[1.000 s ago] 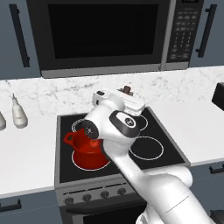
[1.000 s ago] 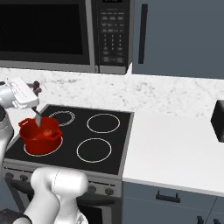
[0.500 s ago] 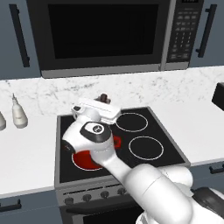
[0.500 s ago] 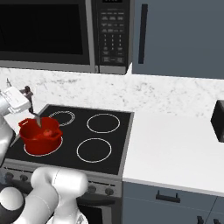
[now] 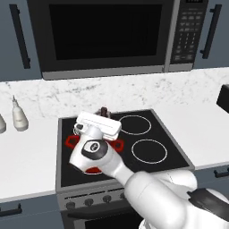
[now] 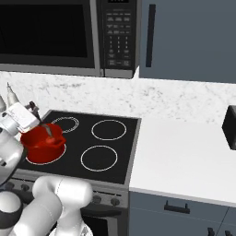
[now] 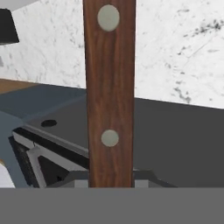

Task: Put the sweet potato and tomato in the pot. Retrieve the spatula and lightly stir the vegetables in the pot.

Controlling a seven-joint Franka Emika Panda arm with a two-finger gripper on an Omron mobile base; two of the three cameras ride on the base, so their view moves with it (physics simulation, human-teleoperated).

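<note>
One red pot (image 6: 43,143) sits on the front left burner of the black stovetop (image 6: 92,138), at the left edge of the right base view. The gripper (image 6: 40,123) hangs just above its rim, pinching the spatula (image 7: 110,92), whose brown riveted handle runs up the centre of the hand view. In the left base view, the white arm covers most of the pot (image 5: 71,142), left of centre.
</note>
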